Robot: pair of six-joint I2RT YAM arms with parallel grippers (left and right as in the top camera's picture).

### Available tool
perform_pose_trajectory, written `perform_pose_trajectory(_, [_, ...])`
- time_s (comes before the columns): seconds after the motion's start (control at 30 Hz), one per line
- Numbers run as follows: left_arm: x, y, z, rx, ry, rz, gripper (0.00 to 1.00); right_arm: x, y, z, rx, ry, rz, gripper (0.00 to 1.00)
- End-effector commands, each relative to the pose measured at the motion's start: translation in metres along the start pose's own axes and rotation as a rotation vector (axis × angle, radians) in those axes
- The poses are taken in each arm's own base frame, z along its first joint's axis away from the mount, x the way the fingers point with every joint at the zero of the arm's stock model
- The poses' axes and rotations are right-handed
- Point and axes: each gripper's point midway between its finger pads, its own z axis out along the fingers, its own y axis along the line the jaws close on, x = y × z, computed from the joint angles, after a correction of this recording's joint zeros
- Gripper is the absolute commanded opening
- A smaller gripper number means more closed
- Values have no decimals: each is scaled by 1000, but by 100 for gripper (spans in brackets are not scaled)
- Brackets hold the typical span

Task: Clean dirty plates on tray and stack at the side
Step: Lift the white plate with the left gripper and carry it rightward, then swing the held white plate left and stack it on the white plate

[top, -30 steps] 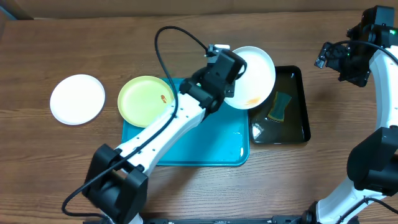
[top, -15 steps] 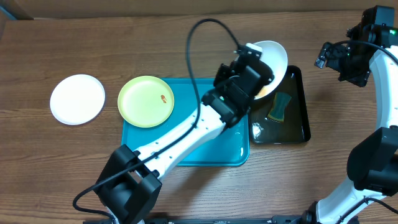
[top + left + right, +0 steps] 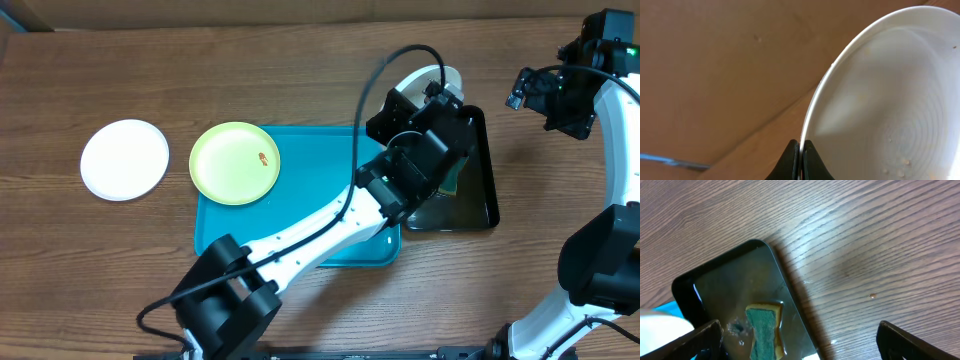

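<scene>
Plate, white, pinched at its rim by the left hand; right hand spread wide.

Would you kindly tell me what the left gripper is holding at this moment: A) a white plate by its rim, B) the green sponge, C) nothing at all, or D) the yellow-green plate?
A: in the left wrist view the left gripper is pinched shut on the rim of the white plate, while the yellow-green plate lies well away from it.
</scene>
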Motion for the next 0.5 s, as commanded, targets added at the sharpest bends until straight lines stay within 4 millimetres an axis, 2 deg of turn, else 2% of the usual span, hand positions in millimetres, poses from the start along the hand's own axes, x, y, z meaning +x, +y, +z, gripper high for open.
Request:
perform_pose_trajectory(0.0, [0, 11, 0, -93, 26, 63, 4, -5, 0, -6, -3, -23, 4, 100])
perform_pose_trajectory(0.23, [-1, 8, 2, -81, 15, -68, 4, -5, 0, -6, -3, -23, 4, 100])
perform_pose_trajectory(0.33, [3, -7, 4, 7, 19, -92, 4, -5, 0, -6, -3, -23, 4, 100])
perform_pose_trajectory(0.47, [20, -33, 6, 164, 75, -154, 4, -5, 0, -6, -3, -23, 4, 100])
